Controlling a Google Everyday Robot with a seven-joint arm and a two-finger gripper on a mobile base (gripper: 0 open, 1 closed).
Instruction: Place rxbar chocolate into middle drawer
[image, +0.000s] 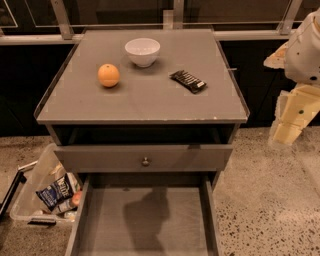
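The rxbar chocolate (188, 81), a small flat black bar with white lettering, lies on the grey cabinet top (150, 102), right of centre. The middle drawer (145, 220) is pulled open at the bottom of the view, its flat grey floor bare. My gripper (290, 120) hangs at the right edge, off the cabinet's right side and apart from the bar, about level with the cabinet's front edge.
A white bowl (142, 51) and an orange (108, 75) stand on the cabinet top, left of the bar. The top drawer front with a round knob (145, 161) sits above the open drawer. A clear bin (42, 192) with a blue-and-white snack bag (55, 191) is on the floor at left.
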